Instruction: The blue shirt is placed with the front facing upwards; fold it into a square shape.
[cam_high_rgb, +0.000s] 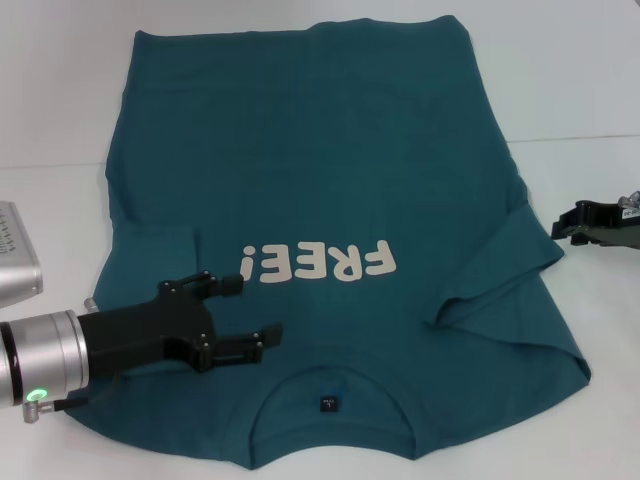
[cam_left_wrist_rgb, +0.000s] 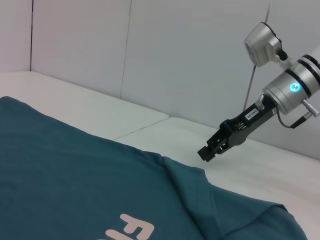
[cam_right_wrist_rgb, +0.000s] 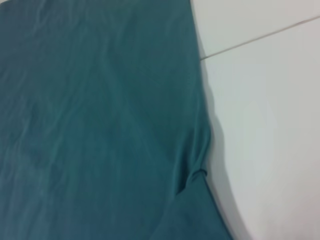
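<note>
While the shirt (cam_high_rgb: 320, 200) lay flat, lettering up, on the white table (cam_high_rgb: 590, 90), its collar sat at 6 o'clock and hem at 12. Left gripper (cam_high_rgb: 245, 312) hovered over the shoulder at 8 o'clock, fingers spread, holding nothing. Right gripper (cam_high_rgb: 562, 226) hung at 3 o'clock, just off the sleeve; its fingers' state was unclear. White walls (cam_left_wrist_rgb: 190, 55) stood behind.

Bare white table (cam_high_rgb: 590, 90) lies open around the blue shirt (cam_high_rgb: 310, 170); its right sleeve is bunched.
</note>
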